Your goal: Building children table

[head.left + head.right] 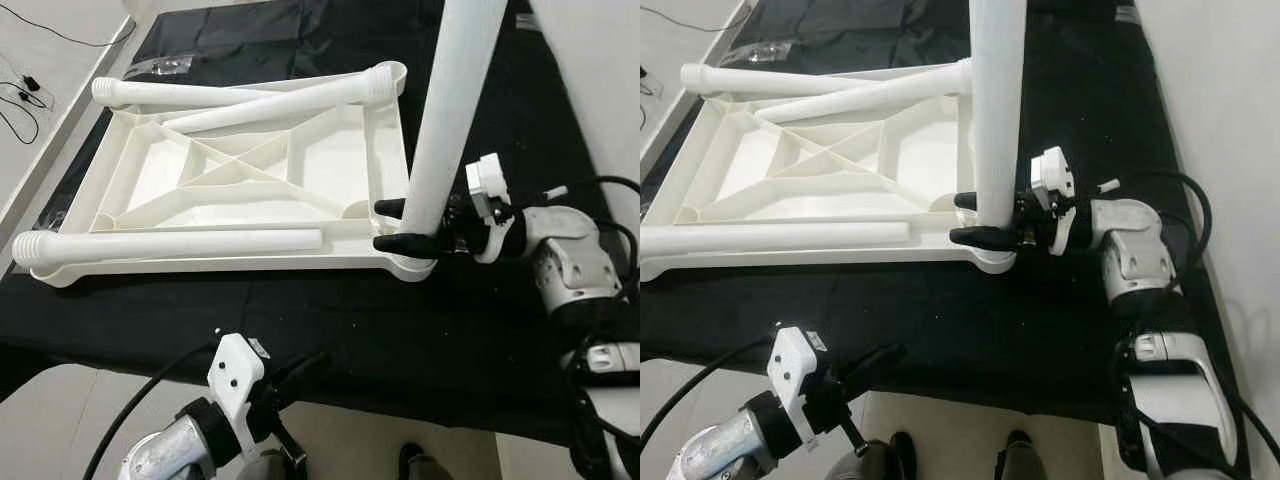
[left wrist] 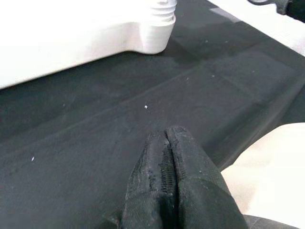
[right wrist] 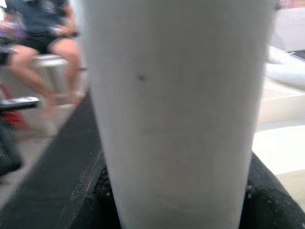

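The right end effector (image 1: 392, 226) clamps an upright white table leg (image 1: 452, 100) standing in the near right corner socket of the upturned tabletop (image 1: 250, 180). Three loose legs (image 1: 180, 243) lie across the tabletop on the black cloth (image 1: 330, 330). The left end effector (image 2: 167, 191), fingers pressed together, hovers over the cloth's near edge.

Upright leg (image 1: 450, 110) blocks right corner, black cloth (image 1: 330, 320) open — near edge

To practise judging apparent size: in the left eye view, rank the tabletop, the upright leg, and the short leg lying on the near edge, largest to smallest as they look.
1. Tabletop
2. Upright leg, held by the right gripper; it is nearer the camera, so its true rank against the next is unsure
3. Short leg
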Available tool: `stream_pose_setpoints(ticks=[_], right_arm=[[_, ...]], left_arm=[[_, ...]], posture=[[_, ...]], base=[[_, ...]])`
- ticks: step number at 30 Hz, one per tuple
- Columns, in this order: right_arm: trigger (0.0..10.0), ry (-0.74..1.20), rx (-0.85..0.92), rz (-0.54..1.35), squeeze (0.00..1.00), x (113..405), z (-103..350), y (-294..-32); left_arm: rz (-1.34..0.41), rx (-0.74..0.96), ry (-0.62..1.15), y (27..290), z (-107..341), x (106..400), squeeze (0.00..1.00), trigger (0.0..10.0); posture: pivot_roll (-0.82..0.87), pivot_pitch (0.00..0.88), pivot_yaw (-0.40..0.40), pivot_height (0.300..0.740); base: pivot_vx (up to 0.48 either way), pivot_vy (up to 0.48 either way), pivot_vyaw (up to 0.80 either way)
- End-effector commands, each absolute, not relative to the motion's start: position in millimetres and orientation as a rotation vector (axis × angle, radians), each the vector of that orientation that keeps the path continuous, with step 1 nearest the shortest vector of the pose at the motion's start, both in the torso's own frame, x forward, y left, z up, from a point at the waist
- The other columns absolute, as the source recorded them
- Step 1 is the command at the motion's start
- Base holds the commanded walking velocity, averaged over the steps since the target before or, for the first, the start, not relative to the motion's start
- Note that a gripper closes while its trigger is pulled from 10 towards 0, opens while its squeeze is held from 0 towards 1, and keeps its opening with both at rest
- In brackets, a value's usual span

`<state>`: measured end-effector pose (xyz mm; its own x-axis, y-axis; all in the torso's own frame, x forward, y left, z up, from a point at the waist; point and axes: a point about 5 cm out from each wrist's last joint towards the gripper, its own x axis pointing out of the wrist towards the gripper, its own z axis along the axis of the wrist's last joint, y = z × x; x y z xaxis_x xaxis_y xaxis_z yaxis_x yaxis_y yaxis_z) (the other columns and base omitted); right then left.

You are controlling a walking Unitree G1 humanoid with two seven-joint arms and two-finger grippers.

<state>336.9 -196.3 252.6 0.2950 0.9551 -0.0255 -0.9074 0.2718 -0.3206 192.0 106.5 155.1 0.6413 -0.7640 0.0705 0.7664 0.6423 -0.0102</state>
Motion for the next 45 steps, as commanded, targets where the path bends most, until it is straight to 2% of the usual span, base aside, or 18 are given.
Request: stream_pose_setpoints(ticks=[1,3,4,5,8,18,19,20,21,22,23,29,30,31,37,43,44,45], right_arm=[[0.0,-0.131,-0.217,1.145,0.0,320.0,225.6,-187.8],[0.0,-0.119,-0.187,1.071,0.0,308.5,217.1,-184.6],[0.0,-0.042,-0.084,0.434,0.0,283.2,171.4,-167.8],[0.0,-0.042,-0.084,0.434,0.0,283.2,171.4,-167.8],[0.0,0.054,-0.144,0.004,0.0,254.9,144.2,-173.2],[0.0,0.119,-0.331,0.129,0.0,260.6,130.3,-148.5],[10.0,0.13,-0.287,0.147,0.0,260.0,128.2,-147.6],[10.0,0.13,-0.287,0.147,0.0,260.0,128.2,-147.6],[10.0,0.137,-0.252,0.127,0.65,256.5,129.1,-145.7],[10.0,0.137,-0.252,0.127,0.65,256.5,129.1,-145.7],[10.0,0.12,-0.144,0.181,1.0,256.0,133.1,-140.3],[10.0,-0.034,0.021,0.425,1.0,260.6,159.7,-127.5],[10.0,-0.079,0.022,0.558,0.13,261.5,171.0,-125.4],[10.0,-0.12,-0.014,0.691,0.0,262.2,182.1,-127.1],[10.0,-0.07,-0.15,0.989,0.0,268.6,187.6,-147.8],[10.0,-0.02,-0.202,1.031,0.0,290.1,187.4,-161.1],[0.0,-0.029,-0.192,1.016,0.0,296.7,190.2,-163.7],[0.0,-0.029,-0.192,1.016,0.0,296.7,190.2,-163.7]], left_arm=[[-0.875,-0.053,-0.033,106.9,147.3,193.1,0.0,10.0],[-0.877,-0.054,-0.035,106.5,146.6,195.1,0.0,10.0],[-0.877,-0.052,-0.04,108.7,144.4,201.6,0.0,10.0],[-0.877,-0.052,-0.04,108.7,144.4,201.6,0.0,10.0],[-0.88,-0.054,-0.042,110.0,143.4,206.9,0.0,10.0],[-0.897,-0.056,-0.029,112.6,137.0,215.9,0.0,10.0],[-0.889,-0.053,-0.029,113.8,136.3,216.6,0.0,10.0],[-0.889,-0.053,-0.029,113.8,136.3,216.6,0.0,10.0],[-0.884,-0.052,-0.031,114.6,135.6,217.4,0.0,10.0],[-0.884,-0.052,-0.031,114.6,135.6,217.4,0.0,10.0],[-0.884,-0.051,-0.032,114.6,134.7,218.1,0.0,10.0],[-0.896,-0.055,-0.031,112.7,132.8,219.6,0.0,10.0],[-0.898,-0.057,-0.032,111.9,132.2,220.5,0.0,10.0],[-0.898,-0.059,-0.034,111.2,132.0,221.4,0.0,10.0],[-0.892,-0.063,-0.045,107.7,132.1,225.6,0.0,10.0],[-0.894,-0.062,-0.053,105.3,131.2,229.1,0.0,10.0],[-0.893,-0.06,-0.055,104.7,131.1,229.7,0.0,10.0],[-0.893,-0.06,-0.055,104.7,131.1,229.7,0.0,10.0]], posture=[[0.11,0.285,0.099,0.74],[0.11,0.285,0.099,0.74],[0.06,0.264,0.102,0.74],[0.06,0.264,0.102,0.74],[0.06,0.251,0.114,0.74],[0.06,0.199,0.121,0.74],[0.06,0.187,0.124,0.74],[0.06,0.187,0.124,0.74],[0.06,0.187,0.125,0.74],[0.06,0.187,0.125,0.74],[0.06,0.179,0.127,0.74],[0.06,0.168,0.127,0.74],[0.06,0.169,0.126,0.74],[0.06,0.166,0.125,0.74],[0.07,0.162,0.108,0.74],[0.07,0.154,0.103,0.74],[0.07,0.15,0.1,0.74],[0.07,0.15,0.1,0.74]], base=[[0.0,0.0,0.0],[0.0,0.0,0.0],[0.0,0.0,0.0],[0.0,0.0,0.0],[0.0,0.0,0.0],[0.0,0.0,0.0],[0.0,0.0,0.0],[0.0,0.0,0.0],[0.0,0.0,0.0],[0.0,0.0,0.0],[0.0,0.0,0.0],[0.0,0.0,0.0],[0.0,0.0,0.0],[0.0,0.0,0.0],[0.0,0.0,0.0],[0.0,0.0,0.0],[0.0,0.0,0.0],[0.0,0.0,0.0]])
